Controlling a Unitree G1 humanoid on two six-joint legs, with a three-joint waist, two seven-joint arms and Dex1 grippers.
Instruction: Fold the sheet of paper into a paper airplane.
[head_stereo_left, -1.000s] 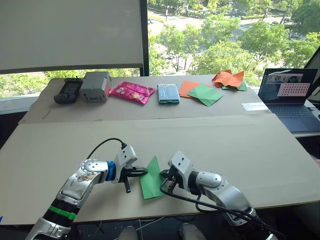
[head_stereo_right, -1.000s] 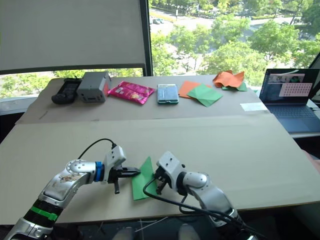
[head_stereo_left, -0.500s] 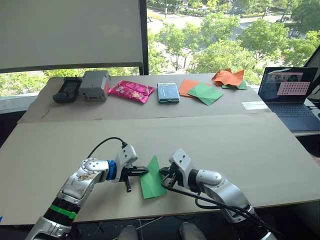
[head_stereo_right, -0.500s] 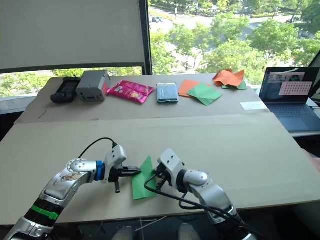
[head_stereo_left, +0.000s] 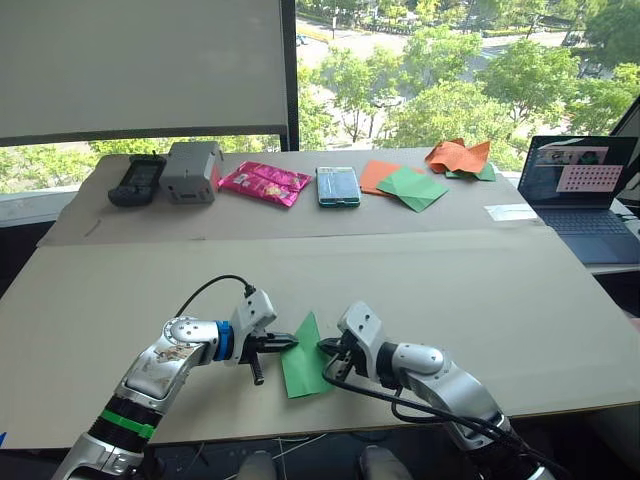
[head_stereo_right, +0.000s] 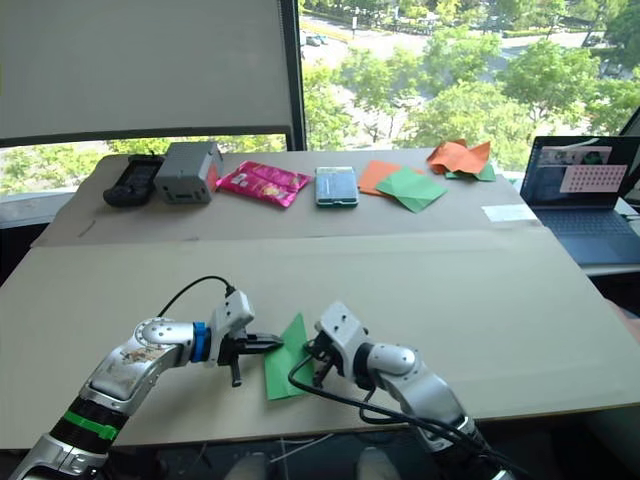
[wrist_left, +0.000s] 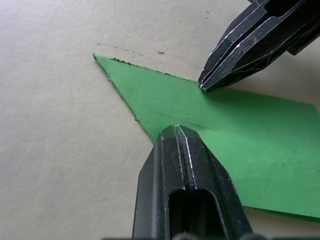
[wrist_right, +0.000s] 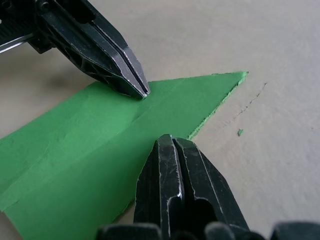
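Observation:
The sheet of paper (head_stereo_left: 304, 370) is bright green, folded to a point, and lies flat on the table near its front edge. It sits between my two grippers. My left gripper (head_stereo_left: 291, 342) is shut, and its tip rests on the paper's left edge near the point. From the other side, my right gripper (head_stereo_left: 324, 347) is also shut, with its tip touching the paper's right edge. In the left wrist view my closed fingers (wrist_left: 176, 150) press on the green paper (wrist_left: 250, 145). In the right wrist view my shut fingertips (wrist_right: 170, 150) meet the paper (wrist_right: 90, 145) at its edge.
Along the far side of the table stand a black device (head_stereo_left: 135, 181), a grey box (head_stereo_left: 190, 171), a pink packet (head_stereo_left: 264, 183), a teal case (head_stereo_left: 337, 186), flat orange and green sheets (head_stereo_left: 402, 185) and crumpled orange paper (head_stereo_left: 456, 156). A laptop (head_stereo_left: 585, 195) sits at the right.
My right gripper's tip has edged slightly toward the paper's right edge. The left gripper and the paper have stayed where they were.

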